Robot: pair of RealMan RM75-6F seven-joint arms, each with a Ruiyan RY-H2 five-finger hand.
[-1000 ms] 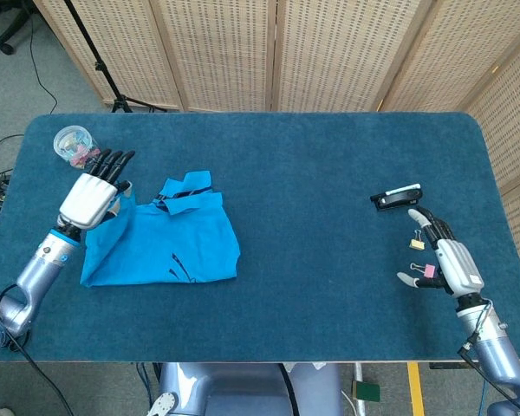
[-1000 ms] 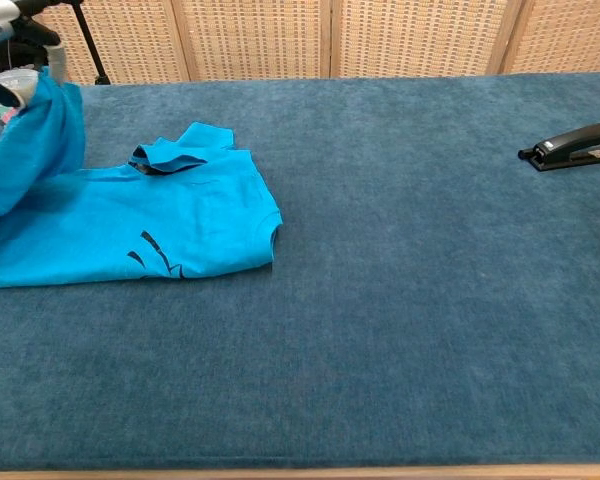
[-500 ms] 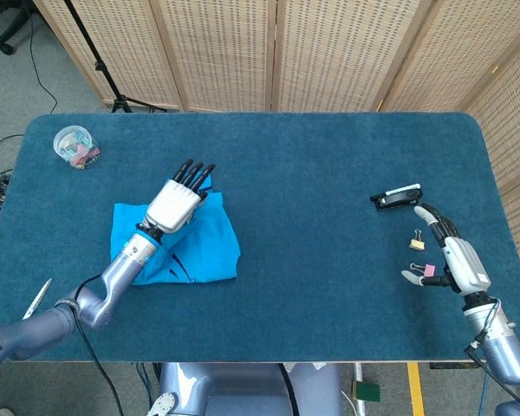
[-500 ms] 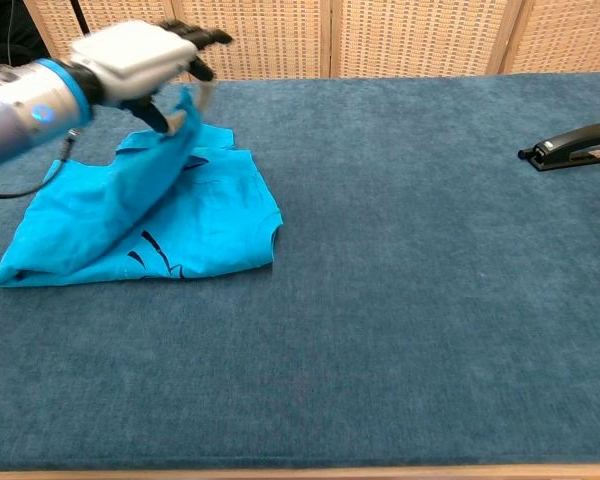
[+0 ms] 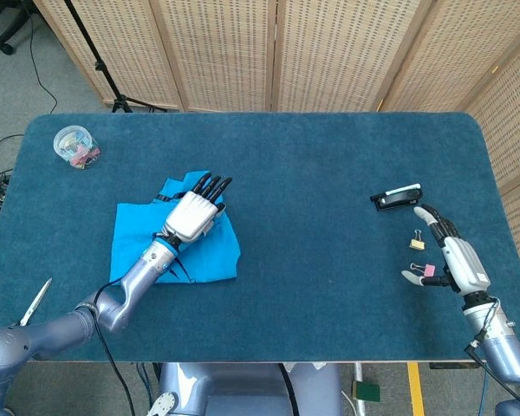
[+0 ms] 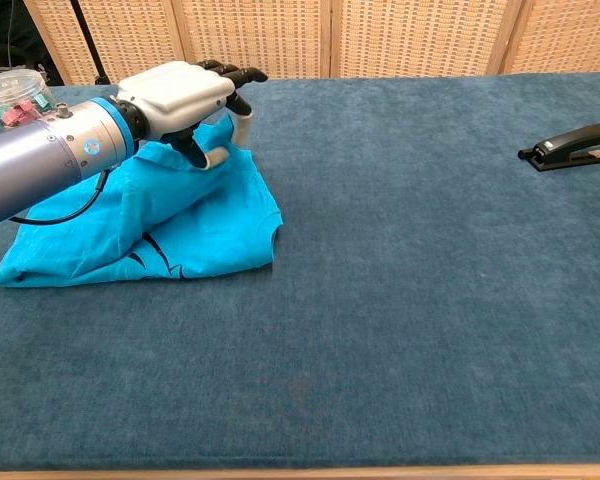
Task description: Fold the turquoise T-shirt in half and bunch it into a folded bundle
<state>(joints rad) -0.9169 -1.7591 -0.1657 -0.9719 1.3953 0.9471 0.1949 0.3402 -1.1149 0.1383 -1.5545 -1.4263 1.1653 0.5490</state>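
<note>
No readable text, labels or numbers anywhere. Dark print on T-shirt [image 6: 155, 252], just below left hand [image 6: 185, 92], too small and creased to make out.

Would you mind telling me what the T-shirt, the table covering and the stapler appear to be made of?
T-shirt: soft matte knit fabric, probably cotton; it drapes and creases under the left hand.
Table covering: dark teal felt or short-pile fabric, with a fuzzy, mottled, glare-free surface.
Stapler: black body, likely plastic over metal; it looks smooth and rigid with a pale top strip, though it is too small to be sure.
</note>
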